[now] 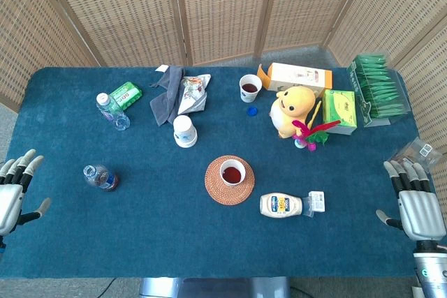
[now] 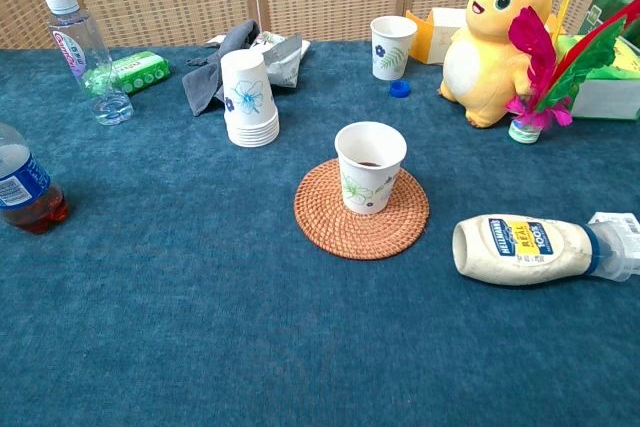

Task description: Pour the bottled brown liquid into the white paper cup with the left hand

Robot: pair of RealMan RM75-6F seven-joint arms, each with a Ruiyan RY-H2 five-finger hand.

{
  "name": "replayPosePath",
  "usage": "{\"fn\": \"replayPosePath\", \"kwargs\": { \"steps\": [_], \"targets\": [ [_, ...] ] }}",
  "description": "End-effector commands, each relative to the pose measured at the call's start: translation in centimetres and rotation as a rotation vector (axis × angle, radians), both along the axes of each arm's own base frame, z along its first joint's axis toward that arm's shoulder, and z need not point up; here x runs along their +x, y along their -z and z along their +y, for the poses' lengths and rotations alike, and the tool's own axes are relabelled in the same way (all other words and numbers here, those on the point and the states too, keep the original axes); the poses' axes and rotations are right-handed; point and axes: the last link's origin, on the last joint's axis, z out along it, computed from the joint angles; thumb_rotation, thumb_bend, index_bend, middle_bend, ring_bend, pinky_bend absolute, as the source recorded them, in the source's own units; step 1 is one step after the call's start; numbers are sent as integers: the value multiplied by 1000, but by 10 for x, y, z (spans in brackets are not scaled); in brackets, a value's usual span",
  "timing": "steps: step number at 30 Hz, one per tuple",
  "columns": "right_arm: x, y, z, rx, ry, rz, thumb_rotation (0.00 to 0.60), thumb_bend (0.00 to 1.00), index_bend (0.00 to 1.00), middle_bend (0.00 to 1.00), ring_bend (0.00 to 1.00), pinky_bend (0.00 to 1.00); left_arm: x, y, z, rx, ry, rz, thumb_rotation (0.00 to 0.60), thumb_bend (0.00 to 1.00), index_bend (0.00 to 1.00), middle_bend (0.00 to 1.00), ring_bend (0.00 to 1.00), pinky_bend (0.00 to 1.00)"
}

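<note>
Both hands idling at the table edges. Left hand [image 1: 15, 190] hanging off the near-left corner, fingers spread, holding nothing; right hand [image 1: 418, 204] doing the same at the near-right edge, spread w/ nothing in it. Neither showing in chest view. Bottle of brown liquid [image 1: 101, 177] standing upright on the blue cloth [image 1: 140, 242], left side, well apart from the left hand, a little brown sitting at its base [image 2: 28, 195]. White paper cup [image 1: 232, 172] sitting on the woven coaster [image 1: 220, 193] mid-table, dark liquid showing inside. Mayo bottle [image 2: 525, 249] lying on its side to the right of the coaster. Stack of cups [image 2: 248, 99] standing upside down behind.
</note>
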Motion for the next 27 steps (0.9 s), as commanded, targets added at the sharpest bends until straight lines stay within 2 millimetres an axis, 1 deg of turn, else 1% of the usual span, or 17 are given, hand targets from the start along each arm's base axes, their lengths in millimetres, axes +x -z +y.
{"fn": "replayPosePath", "kwargs": {
  "steps": [1,8,12,18,22,27],
  "targets": [
    [0,1,0,4,0,0,600,0,0,0,0,0,0,-1,-1,1,1,-1,600,367,0,0,0,0],
    [0,0,0,4,1,-9,600,0,0,0,0,0,-1,-1,0,1,-1,-16,600,367,0,0,0,0],
    [1,-4,-1,-24,3,-21,600,0,0,0,0,0,-1,2,3,-15,4,-82,600,367,0,0,0,0],
    [1,-9,-1,-72,0,-50,600,0,0,0,0,0,-9,10,10,-24,-10,-205,600,367,0,0,0,0],
    [2,-11,0,-72,-7,-61,600,0,0,0,0,0,-18,16,10,-25,-22,-294,600,367,0,0,0,0],
    [3,-13,1,-70,-12,-69,600,0,0,0,0,0,-30,22,10,-49,-44,-360,600,367,0,0,0,0]
  ]
}}
